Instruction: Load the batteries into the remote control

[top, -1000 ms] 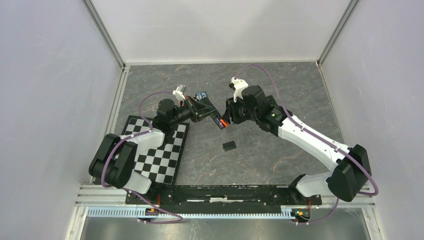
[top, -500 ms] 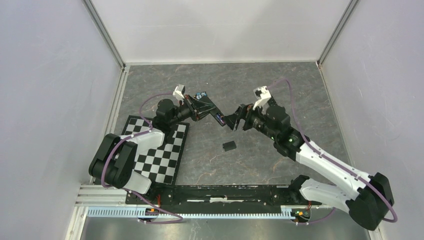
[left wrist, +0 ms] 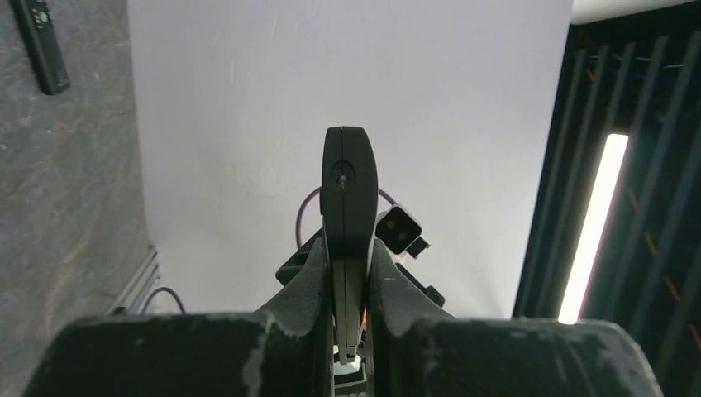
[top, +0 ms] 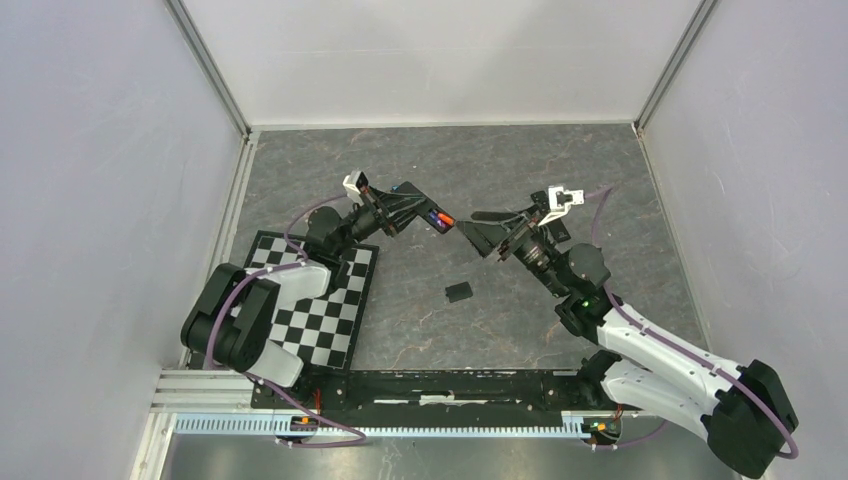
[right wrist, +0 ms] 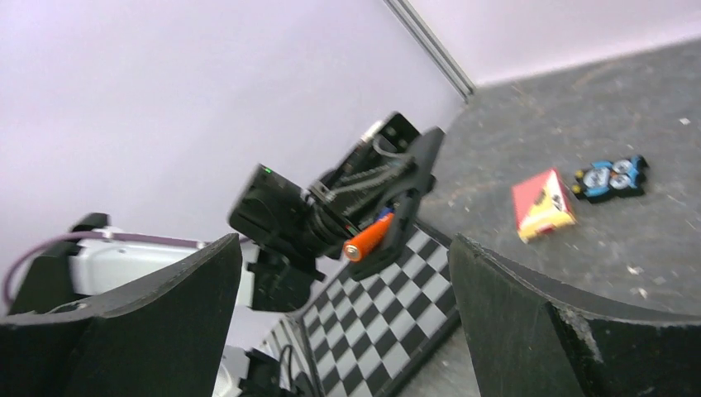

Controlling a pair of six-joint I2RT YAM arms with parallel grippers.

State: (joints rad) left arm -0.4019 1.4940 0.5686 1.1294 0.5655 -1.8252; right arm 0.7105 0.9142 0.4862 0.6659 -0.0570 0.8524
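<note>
Remote control pinched edge-on in left gripper (orange battery showing); right gripper spread wide, just opposite.

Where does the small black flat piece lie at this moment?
In the top view, the small black piece lies on the grey table near the centre, to the right of the checkerboard mat.

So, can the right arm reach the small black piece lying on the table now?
Probably yes: the black piece lies bare on the table, near the right arm's open, empty fingers, and nothing stands between them.
</note>
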